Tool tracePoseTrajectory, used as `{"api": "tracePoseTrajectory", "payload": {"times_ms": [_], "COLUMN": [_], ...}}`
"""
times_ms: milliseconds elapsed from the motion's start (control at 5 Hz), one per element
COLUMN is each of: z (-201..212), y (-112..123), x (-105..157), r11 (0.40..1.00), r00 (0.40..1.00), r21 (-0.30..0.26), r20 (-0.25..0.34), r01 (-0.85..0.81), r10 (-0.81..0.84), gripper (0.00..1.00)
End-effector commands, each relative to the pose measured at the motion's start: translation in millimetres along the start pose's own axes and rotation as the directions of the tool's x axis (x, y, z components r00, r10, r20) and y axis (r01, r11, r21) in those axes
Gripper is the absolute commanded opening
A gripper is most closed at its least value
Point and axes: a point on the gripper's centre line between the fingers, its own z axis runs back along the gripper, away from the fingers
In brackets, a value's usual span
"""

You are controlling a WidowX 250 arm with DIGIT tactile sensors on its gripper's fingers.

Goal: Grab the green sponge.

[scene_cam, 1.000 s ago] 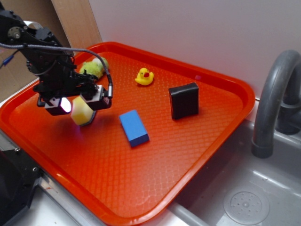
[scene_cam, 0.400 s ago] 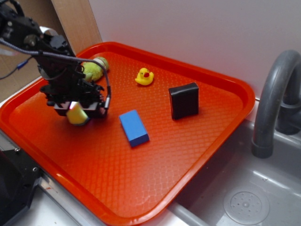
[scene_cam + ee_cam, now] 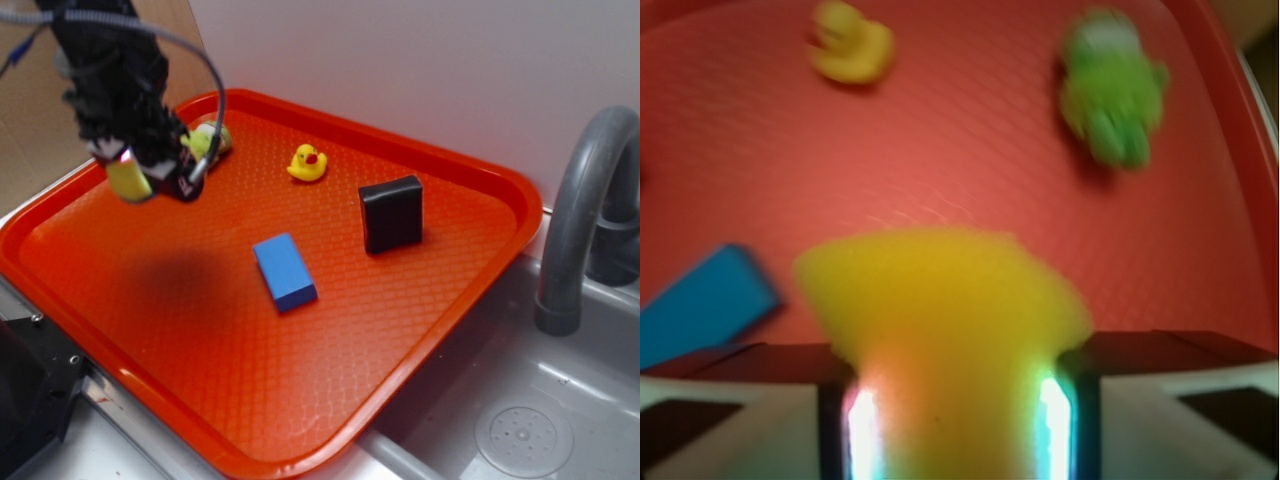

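Claw (image 3: 140,180) clamps green sponge (image 3: 940,320); scouring face hidden, wrist view blurred.

The green sponge (image 3: 940,320) is up off the tray, pinched between the two fingers of the gripper (image 3: 150,178) at the far left of the exterior view. From the wrist camera it fills the lower middle of the picture: soft yellow foam, blurred, its lower part squeezed narrow between the fingers and its free end flaring wider beyond them with a rounded, uneven edge. From outside only a small yellow-green end (image 3: 128,178) pokes out below the fingertips, hanging clear above the surface, with a dark shadow on the tray beneath. The scouring face can't be made out.
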Motion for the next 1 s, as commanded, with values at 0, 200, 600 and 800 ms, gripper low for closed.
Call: {"api": "tracePoseTrajectory", "payload": {"times_ms": [0, 200, 600, 800], "z": [62, 83, 111, 120], "y": [1, 22, 40, 44], "x": [11, 3, -5, -4], "r11": [0.994, 0.996, 0.998, 0.997], "r00": [0.993, 0.994, 0.995, 0.996], "r21": [-0.002, -0.001, -0.026, -0.042], "r20": [0.029, 0.059, 0.08, 0.059], "r01": [0.114, 0.087, 0.056, 0.066], "r10": [-0.114, -0.087, -0.054, -0.064], "gripper": [0.0, 0.0, 0.0, 0.0]}}
